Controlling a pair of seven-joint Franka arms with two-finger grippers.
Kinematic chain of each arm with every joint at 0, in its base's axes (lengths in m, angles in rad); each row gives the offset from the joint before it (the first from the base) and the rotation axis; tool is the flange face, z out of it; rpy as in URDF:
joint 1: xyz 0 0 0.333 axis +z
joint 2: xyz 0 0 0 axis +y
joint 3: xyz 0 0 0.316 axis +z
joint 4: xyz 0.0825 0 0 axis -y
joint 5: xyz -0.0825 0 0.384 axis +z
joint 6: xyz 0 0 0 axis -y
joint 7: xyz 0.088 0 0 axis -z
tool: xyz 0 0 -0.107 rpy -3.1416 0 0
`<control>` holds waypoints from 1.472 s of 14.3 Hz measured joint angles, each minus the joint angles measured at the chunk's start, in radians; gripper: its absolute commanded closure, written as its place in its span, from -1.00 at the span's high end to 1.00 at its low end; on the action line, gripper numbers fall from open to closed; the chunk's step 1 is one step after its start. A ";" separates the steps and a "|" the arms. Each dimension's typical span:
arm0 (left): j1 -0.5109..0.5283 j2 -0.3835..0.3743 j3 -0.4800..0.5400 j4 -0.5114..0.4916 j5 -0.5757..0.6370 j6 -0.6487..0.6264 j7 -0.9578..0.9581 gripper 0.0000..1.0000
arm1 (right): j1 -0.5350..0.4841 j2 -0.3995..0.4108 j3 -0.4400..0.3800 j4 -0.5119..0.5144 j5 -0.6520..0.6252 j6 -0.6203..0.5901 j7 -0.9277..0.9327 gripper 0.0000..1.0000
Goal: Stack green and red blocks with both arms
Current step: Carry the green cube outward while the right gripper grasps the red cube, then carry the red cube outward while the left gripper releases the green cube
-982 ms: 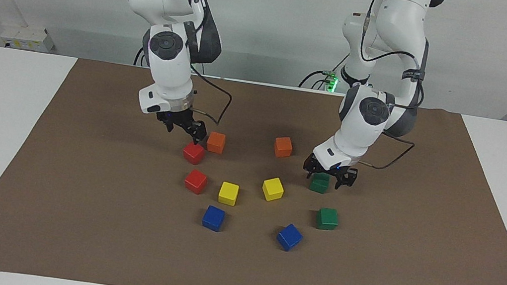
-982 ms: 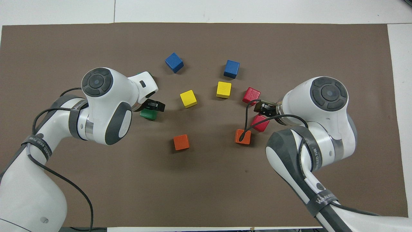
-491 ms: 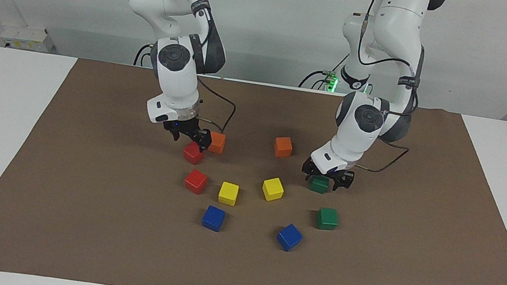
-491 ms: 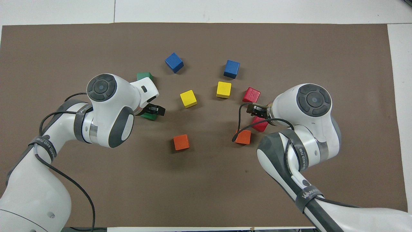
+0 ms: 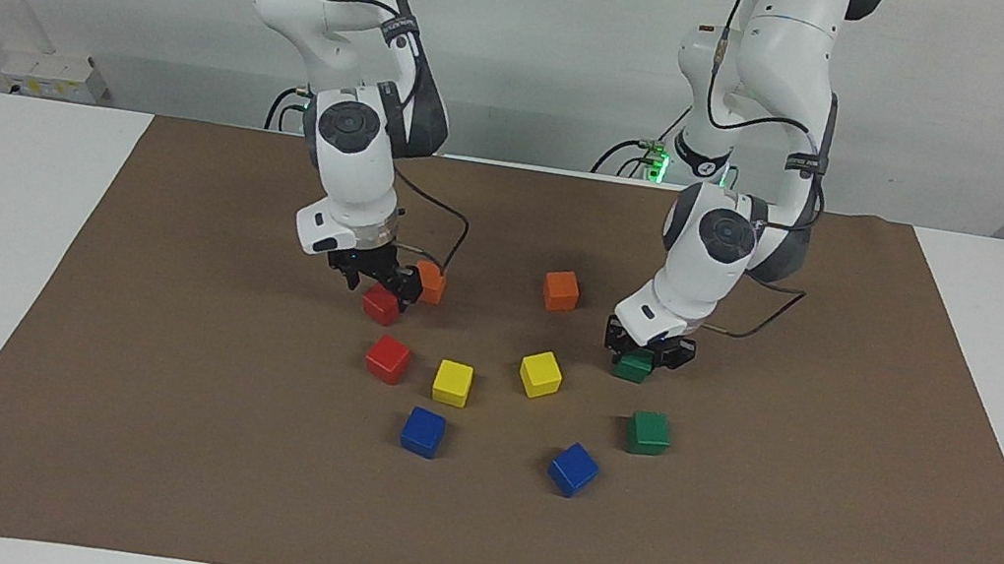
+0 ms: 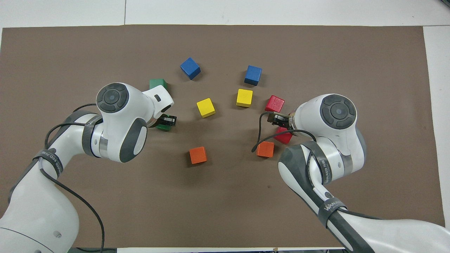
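Two red and two green blocks lie on the brown mat (image 5: 148, 388). My left gripper (image 5: 647, 354) is low over one green block (image 5: 633, 369), closed on it, with a finger on each side; the same block shows in the overhead view (image 6: 162, 127). The other green block (image 5: 648, 432) lies farther from the robots. My right gripper (image 5: 377, 286) is open just above one red block (image 5: 380, 307), beside an orange block (image 5: 433, 284). The second red block (image 5: 388, 359) lies farther out.
Another orange block (image 5: 560, 290) sits between the two grippers. Two yellow blocks (image 5: 452, 382) (image 5: 540, 373) and two blue blocks (image 5: 422, 431) (image 5: 573, 469) lie farther from the robots, in the middle of the mat.
Both grippers have come down: the left one has sunk around its green block, the right one has dropped closer onto its red block. No block has moved.
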 measured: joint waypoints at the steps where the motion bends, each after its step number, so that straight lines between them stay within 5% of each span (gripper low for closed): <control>1: 0.000 0.000 0.003 0.003 0.000 0.000 -0.004 -1.00 | 0.000 0.005 0.000 -0.003 0.000 0.004 0.000 0.90; 6: 0.107 -0.047 0.023 0.041 0.000 -0.049 -0.005 -1.00 | 0.000 0.036 0.000 -0.017 0.000 0.067 0.000 0.84; 10: 0.324 -0.090 0.032 0.040 0.001 -0.096 0.205 -1.00 | 0.001 0.042 0.000 -0.022 0.000 0.073 0.000 0.68; 13: 0.504 -0.089 0.035 0.035 0.001 -0.099 0.356 -1.00 | 0.001 0.042 0.000 -0.027 0.000 0.077 0.000 -0.11; 16: 0.569 -0.089 0.034 0.020 0.001 -0.097 0.363 -1.00 | 0.002 0.042 0.000 -0.030 -0.001 0.077 -0.006 -0.83; 21: 0.593 -0.080 0.030 -0.025 0.001 -0.046 0.363 -1.00 | -0.002 0.037 -0.002 -0.007 -0.001 0.042 -0.056 -0.85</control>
